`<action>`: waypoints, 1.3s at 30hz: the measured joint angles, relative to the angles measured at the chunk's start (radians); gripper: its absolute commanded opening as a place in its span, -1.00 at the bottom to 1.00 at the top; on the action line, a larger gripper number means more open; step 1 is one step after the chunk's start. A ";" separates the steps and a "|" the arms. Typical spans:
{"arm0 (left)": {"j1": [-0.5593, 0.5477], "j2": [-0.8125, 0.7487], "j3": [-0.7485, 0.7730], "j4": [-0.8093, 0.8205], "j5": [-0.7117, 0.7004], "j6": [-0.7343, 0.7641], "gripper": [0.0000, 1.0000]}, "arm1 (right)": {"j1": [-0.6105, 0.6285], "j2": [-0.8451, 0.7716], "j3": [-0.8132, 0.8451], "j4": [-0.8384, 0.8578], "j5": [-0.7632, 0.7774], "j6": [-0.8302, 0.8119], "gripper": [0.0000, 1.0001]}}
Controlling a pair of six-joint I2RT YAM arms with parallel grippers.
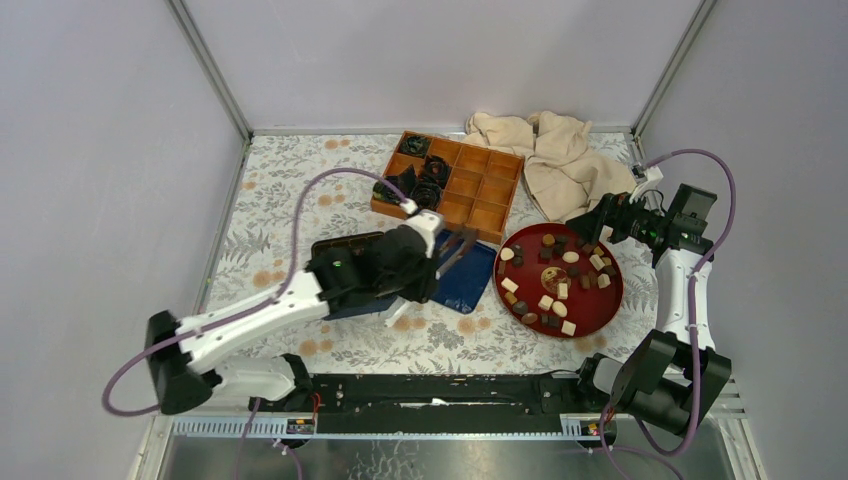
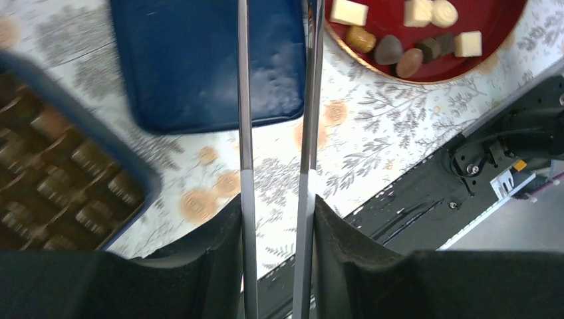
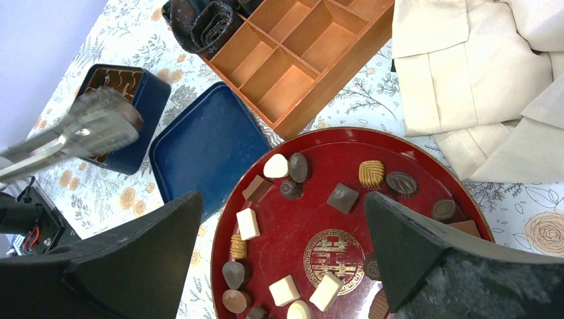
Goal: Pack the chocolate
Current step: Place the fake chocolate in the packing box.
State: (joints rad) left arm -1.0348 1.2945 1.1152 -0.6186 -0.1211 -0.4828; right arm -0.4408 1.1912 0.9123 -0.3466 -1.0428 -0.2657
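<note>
Counts: two arms, one pair of metal tongs [image 2: 243, 100], one red round plate [image 3: 312, 212], one blue box [image 3: 151, 119], one flat blue lid [image 3: 206, 146], one divided wooden tray [image 3: 336, 76], one beige cloth [image 3: 465, 86]. Several black paper cups [image 3: 206, 26] sit in the tray's far-left compartments.

Chocolate [image 3: 343, 197]: roughly two dozen pieces. Exact count not possible, since the right arm covers part of the plate. The pieces are small and loose: cream-white squares and ovals, mid-brown rounds, dark brown squares and domes, ridged golden pieces. All the pieces I can make out lie on the plate, scattered, mostly apart.

Right gripper [image 3: 282, 199]: fingers spread wide, hanging directly above the plate, with chocolate below and between them, none touched.

Left gripper [image 2: 276, 212]: pinching the tongs. Their arms stand a little apart and reach over the lid to just beside the plate's left rim. Cannot tell whether the tips carry anything.

Box interior blurred; contents not readable.
</note>
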 measured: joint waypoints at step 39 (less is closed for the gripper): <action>0.283 -0.243 -0.130 -0.555 -0.212 -0.149 -1.00 | 0.000 0.000 -0.001 0.001 -0.043 0.000 0.99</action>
State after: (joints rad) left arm -0.7521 1.0512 0.9848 -1.1736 -0.3332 -0.6319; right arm -0.4408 1.1912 0.9112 -0.3454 -1.0855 -0.2657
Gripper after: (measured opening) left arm 0.421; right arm 0.993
